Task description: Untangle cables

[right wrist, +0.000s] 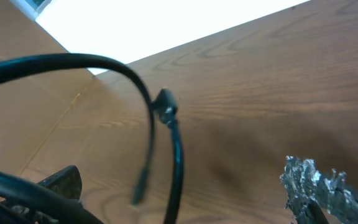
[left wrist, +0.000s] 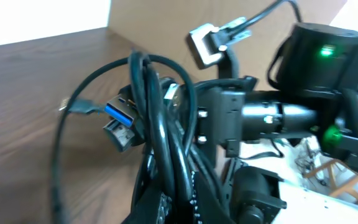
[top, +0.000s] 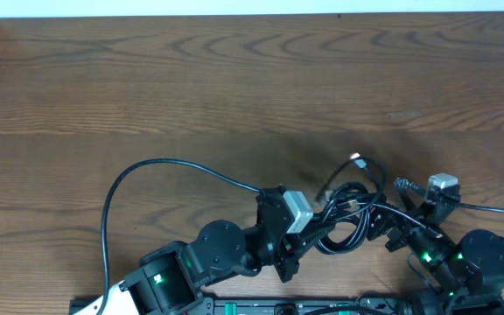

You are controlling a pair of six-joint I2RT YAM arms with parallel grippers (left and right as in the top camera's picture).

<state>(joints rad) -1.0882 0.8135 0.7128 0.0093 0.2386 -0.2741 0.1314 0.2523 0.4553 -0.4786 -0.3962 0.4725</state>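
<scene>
The cables point(top: 348, 214) are a tangled bundle of thin black cords near the table's front, between my two grippers. My left gripper point(top: 315, 229) is shut on the bundle from the left. In the left wrist view the cords point(left wrist: 160, 130) rise out of the shut jaws point(left wrist: 179, 208), with a blue USB plug point(left wrist: 120, 112) sticking out left. My right gripper point(top: 390, 226) is at the bundle's right side. In the right wrist view its fingers point(right wrist: 185, 199) stand wide apart and a cord loop point(right wrist: 176, 155) hangs between them, untouched.
A thick black arm cable point(top: 112, 201) arcs over the table at the left, and another point(top: 497, 208) runs off to the right. A small plug end point(top: 355, 158) lies just behind the bundle. Bare wooden table point(top: 234, 79) stretches to the back edge.
</scene>
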